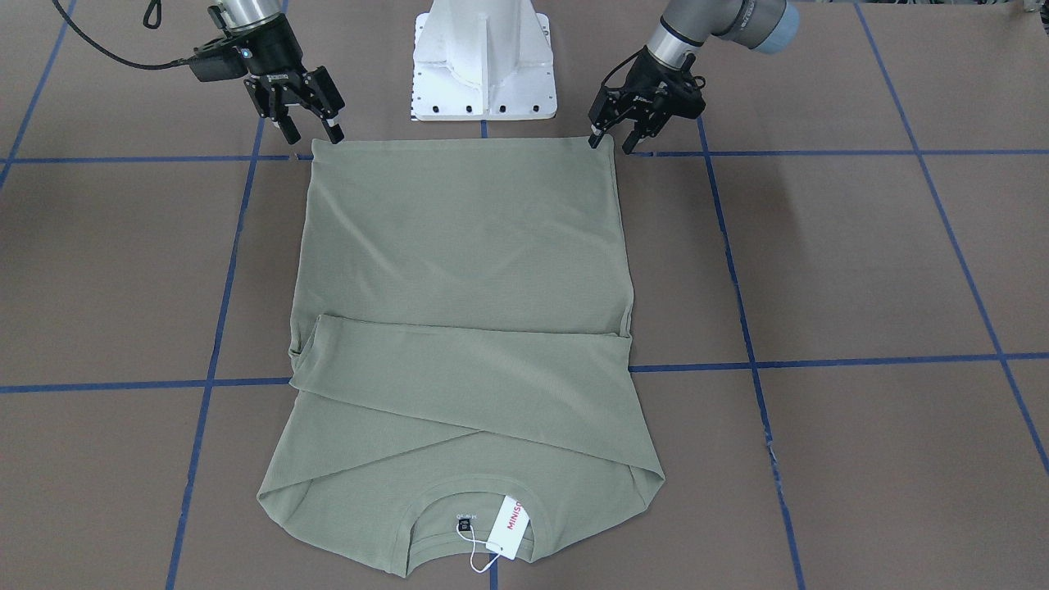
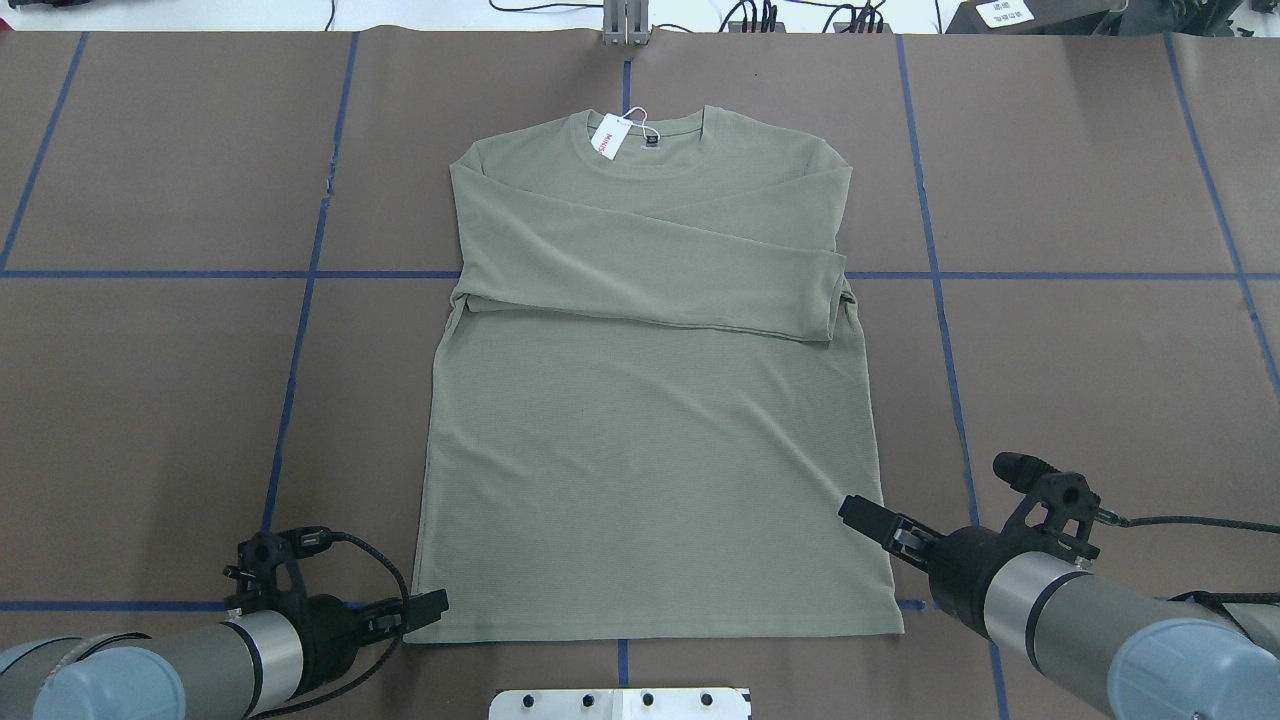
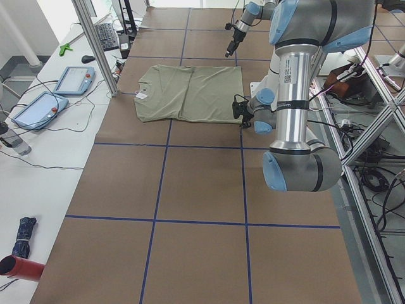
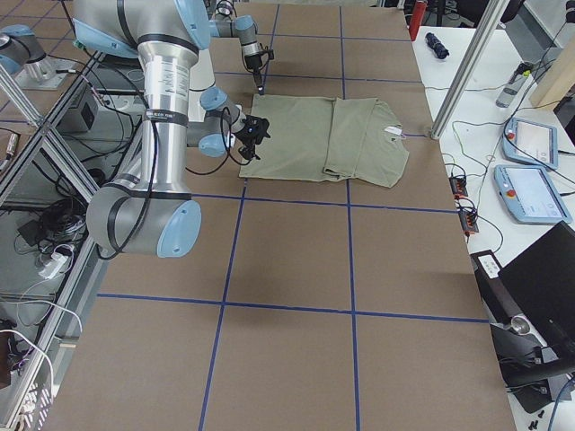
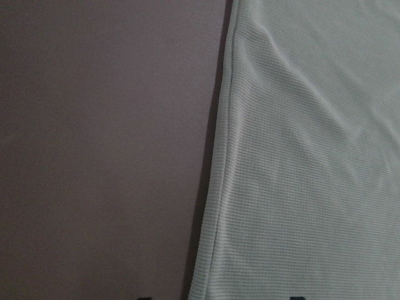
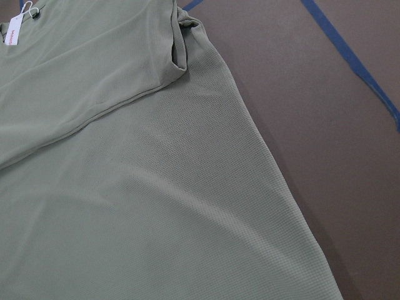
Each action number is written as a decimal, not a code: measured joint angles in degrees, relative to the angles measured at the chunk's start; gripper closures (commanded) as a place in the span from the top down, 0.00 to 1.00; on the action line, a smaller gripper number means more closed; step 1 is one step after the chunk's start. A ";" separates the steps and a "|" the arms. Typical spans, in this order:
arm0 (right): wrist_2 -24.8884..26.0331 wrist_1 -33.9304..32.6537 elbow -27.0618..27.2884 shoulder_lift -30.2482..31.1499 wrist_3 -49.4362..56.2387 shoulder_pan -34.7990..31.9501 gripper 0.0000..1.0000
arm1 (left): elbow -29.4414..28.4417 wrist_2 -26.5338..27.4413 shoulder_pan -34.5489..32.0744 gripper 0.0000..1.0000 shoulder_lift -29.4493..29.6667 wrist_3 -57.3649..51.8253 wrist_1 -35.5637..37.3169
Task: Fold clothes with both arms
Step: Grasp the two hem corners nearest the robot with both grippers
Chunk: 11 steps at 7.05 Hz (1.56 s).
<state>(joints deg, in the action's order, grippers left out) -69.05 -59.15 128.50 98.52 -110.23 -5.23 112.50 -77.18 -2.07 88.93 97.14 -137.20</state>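
Observation:
The olive-green long-sleeve shirt (image 1: 463, 246) lies flat on the table, both sleeves folded across the chest, collar and white hang tag (image 1: 510, 528) at the far side from the robot. It also shows in the overhead view (image 2: 650, 430). My left gripper (image 1: 611, 146) is open, its fingers straddling the hem corner on my left; the left wrist view shows the shirt's side edge (image 5: 219, 187) between the fingertips. My right gripper (image 1: 315, 135) is open just above the other hem corner, holding nothing. The right wrist view shows the shirt (image 6: 125, 187) but no fingers.
The white pedestal base (image 1: 483, 61) stands just behind the hem. Blue tape lines (image 1: 819, 360) grid the brown table cover (image 1: 860, 262). A side bench with tablets (image 3: 73, 79) runs past the collar end.

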 measured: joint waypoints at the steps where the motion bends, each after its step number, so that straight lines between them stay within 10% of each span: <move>1: 0.10 0.00 0.00 0.00 -0.22 0.15 0.98 | -0.13 0.01 0.72 0.75 0.24 0.12 0.00; 3: 0.49 0.00 -0.06 0.00 -0.46 0.53 0.98 | -0.20 0.02 1.66 0.45 0.62 0.58 0.00; 4: 0.65 0.00 -0.07 0.00 -0.49 0.68 0.98 | -0.23 0.09 1.95 0.04 0.86 1.28 0.00; 11: 3.05 -0.59 -1.50 -0.61 -2.91 3.40 0.81 | 2.82 1.07 1.77 0.00 0.93 2.63 0.00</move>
<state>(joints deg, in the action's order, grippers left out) -66.00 -59.74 126.99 97.91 -113.14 -1.83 115.33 -76.10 -0.29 89.86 99.77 -137.20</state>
